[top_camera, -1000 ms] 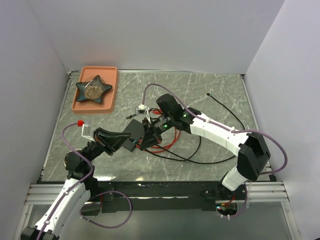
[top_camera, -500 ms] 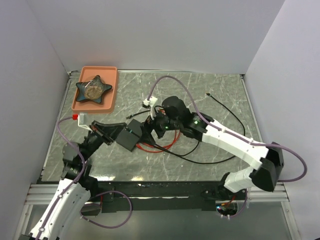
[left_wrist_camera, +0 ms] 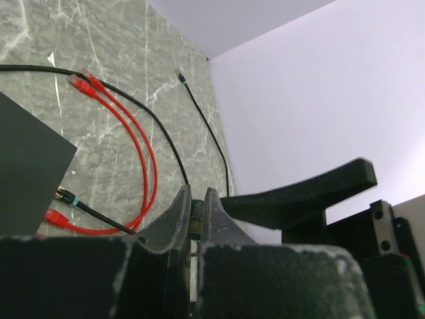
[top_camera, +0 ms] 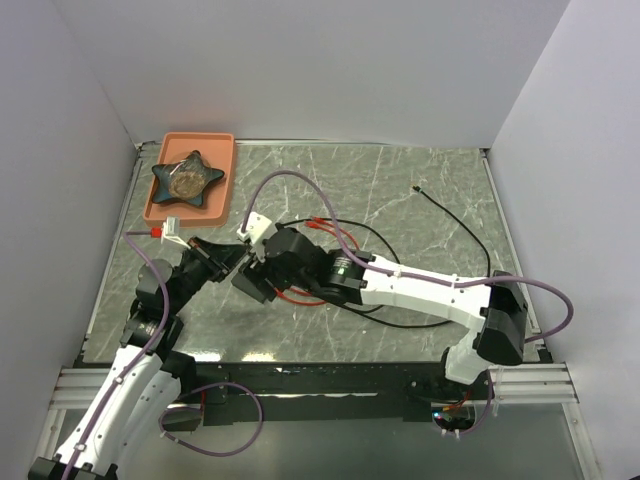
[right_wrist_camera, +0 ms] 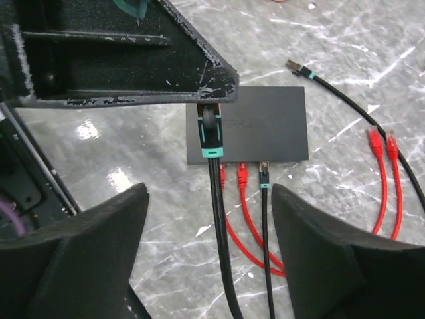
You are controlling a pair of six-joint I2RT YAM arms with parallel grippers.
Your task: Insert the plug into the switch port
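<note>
tray (top_camera: 160, 207) with dish (top_camera: 186, 178) sits far left-back, well apart from the work and not part of the task. left gripper (left_wrist_camera: 196, 199) is pressed together, pinching the plug (right_wrist_camera: 211, 136) by its nose end, teal boot free, cable trailing toward the near edge. likely held this way so the right gripper can take the boot end. in the right wrist view the plug overlaps the left end of the switch's socket edge. not seated: held well above it.

switch (right_wrist_camera: 265, 123) lies flat on the table left of centre, socket edge toward the arms. two red plugs and one teal-booted plug are at that same edge and look seated.

right gripper (right_wrist_camera: 209, 199) hangs over the switch, fingers spread wide, holding nothing. probably there to take the plug or its cable from the left gripper.

red cables (right_wrist_camera: 382, 166) loop to the right of the switch. a black cable (top_camera: 416, 188) ends loose far right-back.

table (top_camera: 440, 215) is grey marble-look, glossy with glare spots, so the switch may slide when pushed. plain white walls (top_camera: 300, 70) close three sides.
</note>
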